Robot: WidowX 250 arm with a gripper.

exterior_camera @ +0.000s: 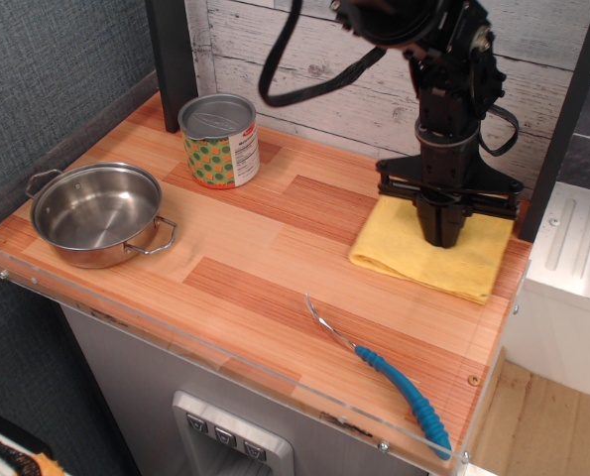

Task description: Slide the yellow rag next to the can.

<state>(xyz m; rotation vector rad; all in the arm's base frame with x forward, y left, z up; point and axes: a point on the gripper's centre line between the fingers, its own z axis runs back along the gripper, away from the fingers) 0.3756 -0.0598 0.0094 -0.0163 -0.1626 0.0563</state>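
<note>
The yellow rag (413, 256) lies folded at the right end of the wooden counter (265, 248). The gripper (440, 238) points straight down with its fingers pressed together onto the middle of the rag. The can (219, 140), with a silver ridged lid and an orange-green label, stands at the back left, far from the rag.
A shiny two-handled steel pot (98, 213) sits at the front left. A fork with a blue handle (384, 372) lies near the front right edge. A clear acrylic lip (225, 362) runs along the counter's front. A plank wall stands behind.
</note>
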